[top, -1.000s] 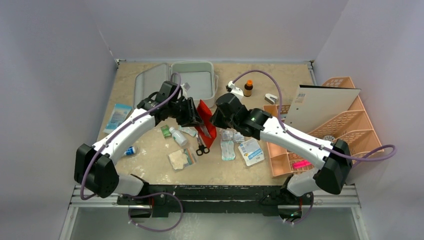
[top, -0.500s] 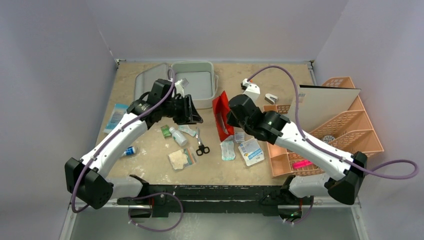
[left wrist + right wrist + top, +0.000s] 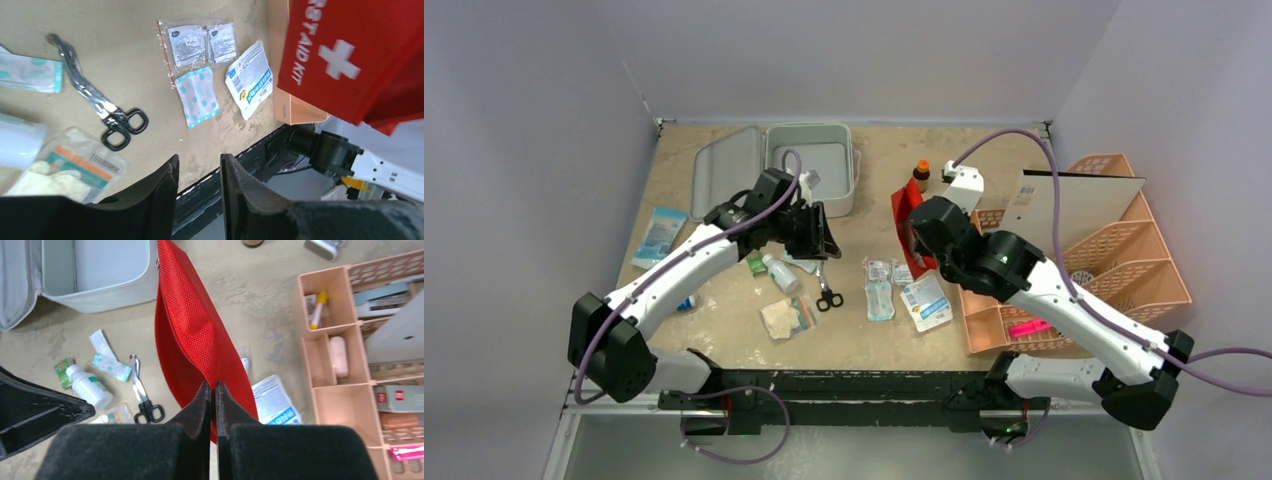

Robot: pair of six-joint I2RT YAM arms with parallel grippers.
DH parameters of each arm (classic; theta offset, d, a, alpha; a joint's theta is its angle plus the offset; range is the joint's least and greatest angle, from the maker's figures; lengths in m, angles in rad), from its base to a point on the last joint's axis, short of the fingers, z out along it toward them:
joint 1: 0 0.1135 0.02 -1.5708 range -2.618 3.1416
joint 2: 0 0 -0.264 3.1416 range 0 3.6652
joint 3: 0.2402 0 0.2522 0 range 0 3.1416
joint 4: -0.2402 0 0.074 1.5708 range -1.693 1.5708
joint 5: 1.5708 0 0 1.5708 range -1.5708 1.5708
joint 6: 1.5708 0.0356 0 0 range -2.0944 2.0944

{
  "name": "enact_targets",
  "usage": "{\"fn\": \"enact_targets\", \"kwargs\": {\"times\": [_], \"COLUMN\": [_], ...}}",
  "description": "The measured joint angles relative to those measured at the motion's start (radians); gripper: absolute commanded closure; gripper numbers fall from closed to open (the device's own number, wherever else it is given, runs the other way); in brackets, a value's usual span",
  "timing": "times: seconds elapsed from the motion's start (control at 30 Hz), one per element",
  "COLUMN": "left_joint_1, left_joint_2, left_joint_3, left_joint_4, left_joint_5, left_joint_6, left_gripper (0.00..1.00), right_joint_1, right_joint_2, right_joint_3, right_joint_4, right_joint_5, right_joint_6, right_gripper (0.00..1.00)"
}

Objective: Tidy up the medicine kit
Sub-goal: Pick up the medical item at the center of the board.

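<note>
The medicine kit [image 3: 810, 170] is a light-grey hinged case lying open at the back of the table, its lid [image 3: 727, 170] flat to the left. It also shows as the case [image 3: 100, 270] in the right wrist view. My right gripper [image 3: 213, 387] is shut on the edge of a red first aid pouch [image 3: 192, 325], which hangs unzipped above the table. The pouch [image 3: 910, 222] is right of centre, near the organizer. My left gripper [image 3: 199, 167] is open with nothing between its fingers. It hovers over the loose supplies in front of the kit [image 3: 826, 245].
On the table lie scissors [image 3: 826, 290], a white bottle [image 3: 780, 272], sachets [image 3: 880, 285], a blue-and-white packet [image 3: 927, 303], a gauze pack [image 3: 786, 317] and a blue packet [image 3: 661, 232]. An amber bottle [image 3: 920, 175] stands at the back. A peach organizer [image 3: 1124, 250] fills the right side.
My right gripper has carried the red pouch to the right and back, away from my left gripper. The left gripper has stayed near the bottle and scissors.
</note>
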Motion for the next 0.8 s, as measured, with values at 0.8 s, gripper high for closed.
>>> {"fn": "enact_targets", "kwargs": {"times": [0.8], "left_joint_1": [-0.335], "left_joint_2": [0.406], "left_joint_3": [-0.006], "left_joint_4": [0.211], "left_joint_5": [-0.338], "left_joint_6": [-0.334], "left_gripper": [0.67], "right_joint_1": [0.000], "right_joint_2": [-0.154], "right_joint_3": [-0.031], "right_joint_4": [-0.053], "right_joint_5": [0.065], "right_joint_6": [-0.040], "right_gripper": [1.00]}}
